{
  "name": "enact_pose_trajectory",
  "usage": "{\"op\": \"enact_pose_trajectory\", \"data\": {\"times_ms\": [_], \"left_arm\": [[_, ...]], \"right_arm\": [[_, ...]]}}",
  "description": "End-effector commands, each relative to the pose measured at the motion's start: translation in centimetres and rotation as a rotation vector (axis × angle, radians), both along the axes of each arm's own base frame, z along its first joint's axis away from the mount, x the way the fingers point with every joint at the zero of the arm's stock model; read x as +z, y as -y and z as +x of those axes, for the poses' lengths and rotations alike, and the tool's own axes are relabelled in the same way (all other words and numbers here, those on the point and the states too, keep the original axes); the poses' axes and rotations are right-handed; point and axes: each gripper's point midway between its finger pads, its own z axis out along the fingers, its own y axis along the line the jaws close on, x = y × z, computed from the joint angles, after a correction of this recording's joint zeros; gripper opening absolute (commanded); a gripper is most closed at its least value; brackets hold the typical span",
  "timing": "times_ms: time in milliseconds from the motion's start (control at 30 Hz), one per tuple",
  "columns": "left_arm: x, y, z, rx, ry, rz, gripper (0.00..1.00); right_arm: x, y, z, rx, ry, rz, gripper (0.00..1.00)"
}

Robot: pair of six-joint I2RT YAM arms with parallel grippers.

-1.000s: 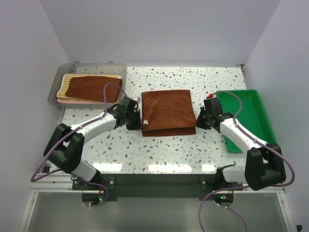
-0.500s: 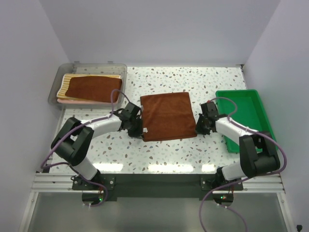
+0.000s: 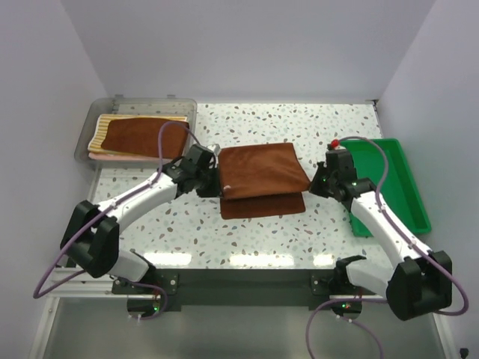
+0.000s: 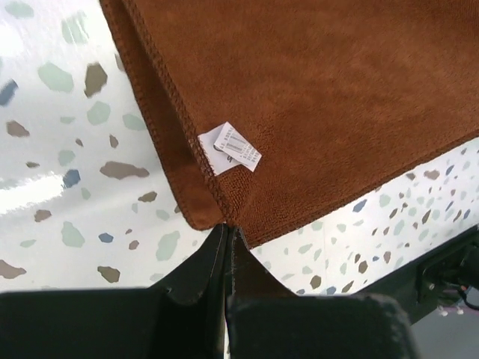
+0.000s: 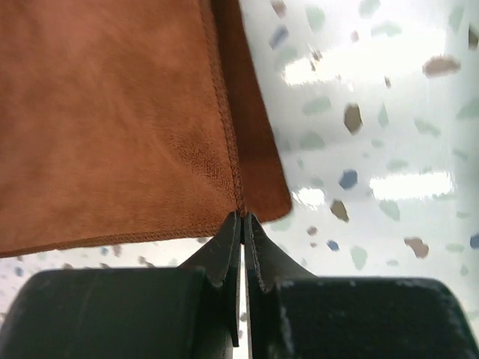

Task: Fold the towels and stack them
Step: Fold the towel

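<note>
Left gripper (image 3: 215,185) is clamped tight on the near-left corner of the rust-brown towel (image 3: 262,170), and the right gripper (image 3: 315,184) is pinched just as hard on the near-right corner, so both arms have hold of the same cloth. It sits mid-table, doubled over: the upper layer is held up between the two grippers, while the lower layer lies flat on the table (image 3: 329,127) and peeks out as a band along the near side. From overhead you also get the wider picture: a clear grey bin (image 3: 82,146) at the far left holds a striped towel (image 3: 138,118), a second rust-brown towel (image 3: 138,136) on top of it and a salmon-pink towel (image 3: 112,157) showing at the bottom edge, and a green tray (image 3: 389,179) sits at the right. The left wrist camera catches the small white printed label (image 4: 230,148) sewn into the hem, right by the black fingertips, which are closed to a hairline. The right wrist view shows the hem running straight into the shut fingers, with a darker strip of cloth beside it. Up close the fabric is short, plush pile with a corded stitched edge, and the tabletop is glossy white speckled with grey, blue and brown chips.
</note>
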Motion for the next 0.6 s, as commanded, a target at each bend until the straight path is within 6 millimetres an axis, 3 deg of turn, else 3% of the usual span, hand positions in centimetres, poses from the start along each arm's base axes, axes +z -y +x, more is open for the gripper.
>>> {"op": "enact_pose_trajectory", "data": {"times_ms": [0,333,500,567], "left_arm": [[-4.3,-1.0,-3.7,-0.048,-0.132,0.041,0.00],[-8.3,-0.5,-4.2,-0.092,-0.195,0.081,0.00],[-8.8,-1.1,-4.0,-0.066,-0.197,0.114,0.02],[-8.4,-1.3,-4.1,-0.057,-0.192,0.115,0.12]], "right_arm": [[-5.3,1.6,-3.8,-0.019,-0.178,-0.065,0.00],[-11.0,2.0,-3.0,-0.091,-0.284,-0.105,0.00],[-11.1,2.1,-2.7,-0.085,-0.290,-0.115,0.01],[-10.6,2.1,-2.8,-0.080,-0.286,-0.115,0.11]]}}
